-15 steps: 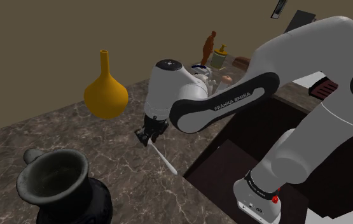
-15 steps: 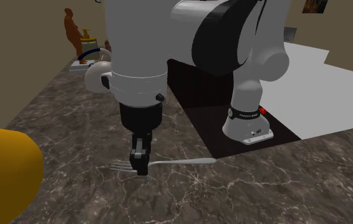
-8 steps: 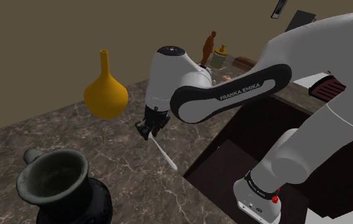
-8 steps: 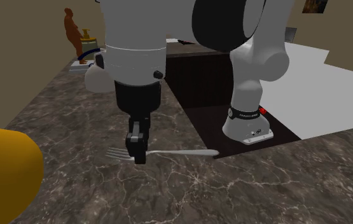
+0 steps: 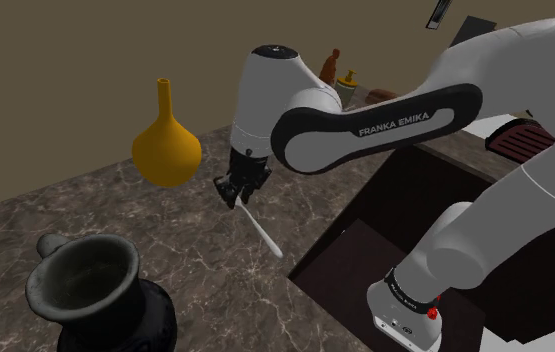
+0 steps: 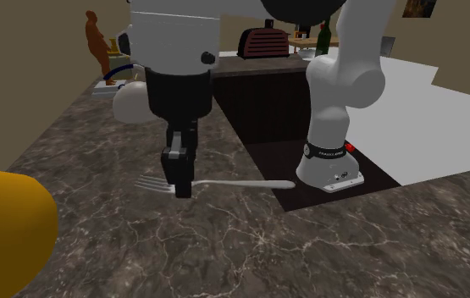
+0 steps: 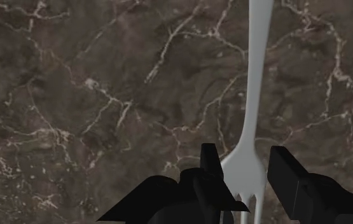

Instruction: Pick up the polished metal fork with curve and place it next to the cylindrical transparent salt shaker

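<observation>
The fork [image 6: 224,183] is a thin, pale piece of metal, and I judge it light, stiff and smooth enough to slip or swivel in a narrow grip; its slight curve means it would sit on the tine tips and the handle's end, so the flat neck below the tines gives the surest hold; a hold nearer the handle's middle would balance it better; the claw [image 6: 179,188] has it by that neck, its fingers [image 7: 210,167] drawn in to a small gap and pressed on either side where the tines branch, so it is closed on the fork and touches nothing else; the tines poke out on the side toward the yellow vase [image 5: 166,148] and the long handle reaches away from the vase, toward the arm's stand; in the shoulder view the handle slants downward from the grip, which may be some sag from the off-centre hold or just the camera's angle; the fork is near the vase, over the dark marbled worktop [image 6: 309,245], and looks to hang a little clear of it, though I cannot say for certain that the handle's end is off the stone; a gentle carry would suit, since a quick swing could turn the handle within the grip.
</observation>
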Tool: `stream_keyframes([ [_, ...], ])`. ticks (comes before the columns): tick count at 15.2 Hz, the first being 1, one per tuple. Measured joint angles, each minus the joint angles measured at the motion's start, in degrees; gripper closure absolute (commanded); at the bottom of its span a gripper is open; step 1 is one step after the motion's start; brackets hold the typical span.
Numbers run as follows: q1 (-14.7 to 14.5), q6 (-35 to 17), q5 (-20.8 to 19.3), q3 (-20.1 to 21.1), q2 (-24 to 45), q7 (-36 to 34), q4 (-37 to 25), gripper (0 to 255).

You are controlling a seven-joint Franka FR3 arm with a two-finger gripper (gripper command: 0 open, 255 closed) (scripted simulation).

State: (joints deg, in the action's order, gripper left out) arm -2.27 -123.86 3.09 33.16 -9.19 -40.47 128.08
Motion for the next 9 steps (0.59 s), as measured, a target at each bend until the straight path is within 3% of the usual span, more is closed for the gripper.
stream_keyframes([
  [9, -0.1, 7.0, 1.2, -0.8, -2.5, 1.0, -4.8, 255],
])
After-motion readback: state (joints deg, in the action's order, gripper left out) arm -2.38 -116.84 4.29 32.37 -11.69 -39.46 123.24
